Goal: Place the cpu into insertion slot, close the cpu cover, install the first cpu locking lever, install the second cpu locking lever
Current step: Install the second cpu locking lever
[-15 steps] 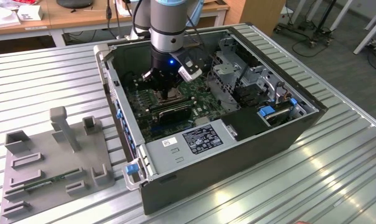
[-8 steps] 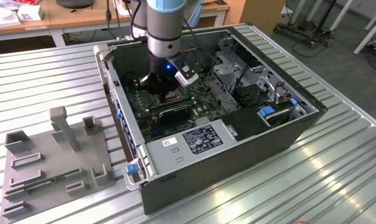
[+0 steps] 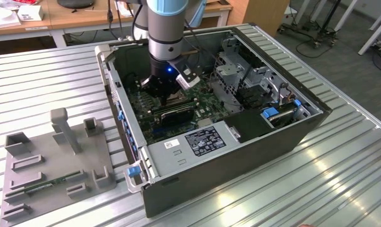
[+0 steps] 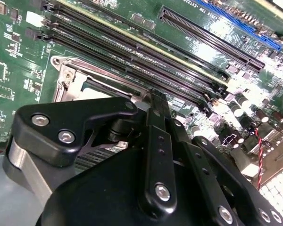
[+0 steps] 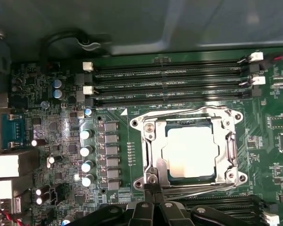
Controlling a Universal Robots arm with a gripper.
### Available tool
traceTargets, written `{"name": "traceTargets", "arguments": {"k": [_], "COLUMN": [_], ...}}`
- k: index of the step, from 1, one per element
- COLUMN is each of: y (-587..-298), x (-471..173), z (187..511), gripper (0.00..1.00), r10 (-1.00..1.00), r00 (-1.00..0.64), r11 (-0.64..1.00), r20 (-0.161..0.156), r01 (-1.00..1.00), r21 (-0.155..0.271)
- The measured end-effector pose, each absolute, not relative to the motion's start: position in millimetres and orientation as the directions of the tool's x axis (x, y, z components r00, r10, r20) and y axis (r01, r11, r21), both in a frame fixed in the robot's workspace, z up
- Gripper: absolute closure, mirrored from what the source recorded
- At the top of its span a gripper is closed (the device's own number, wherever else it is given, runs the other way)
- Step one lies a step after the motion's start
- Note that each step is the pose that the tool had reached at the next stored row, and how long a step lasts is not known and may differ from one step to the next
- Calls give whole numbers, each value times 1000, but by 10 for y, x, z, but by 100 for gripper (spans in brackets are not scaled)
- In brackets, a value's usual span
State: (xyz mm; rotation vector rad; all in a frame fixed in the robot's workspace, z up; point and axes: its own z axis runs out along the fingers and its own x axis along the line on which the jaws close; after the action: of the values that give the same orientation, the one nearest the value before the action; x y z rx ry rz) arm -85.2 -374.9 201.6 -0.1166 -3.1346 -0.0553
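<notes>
On the ribbed metal table [image 3: 45, 90], near its edge at the exterior view's left, a grey fixture block [image 3: 55, 165] holds a green memory stick [image 3: 48, 183]. To its right lies the opened computer case [image 3: 291, 137], with the arm [image 3: 171, 28] reaching down into it and the gripper [image 3: 168, 97] low over the green motherboard [image 3: 206, 101].

In the first wrist view the cpu [image 5: 189, 151] sits in the insertion slot [image 5: 167, 175], its pale top showing through the cut-out of the cpu cover [image 5: 228, 150], which lies flat over it. Long black memory slots [image 5: 170, 84] run along the socket's far side. The gripper [image 5: 153, 188] meets the cover's edge at a corner nearest the camera, its fingers pressed together, narrow tips side by side. In the second wrist view the same closed fingers [image 4: 156, 101] touch the silvery frame beside the memory slots.
</notes>
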Motion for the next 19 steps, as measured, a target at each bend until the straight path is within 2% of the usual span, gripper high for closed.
{"name": "traceTargets", "arguments": {"k": [19], "y": [-3749], "x": [-908], "z": [2007], "gripper": [89], "r10": [74], "r00": [-997], "r11": [996], "r20": [-1], "r01": [74], "r21": [44]}}
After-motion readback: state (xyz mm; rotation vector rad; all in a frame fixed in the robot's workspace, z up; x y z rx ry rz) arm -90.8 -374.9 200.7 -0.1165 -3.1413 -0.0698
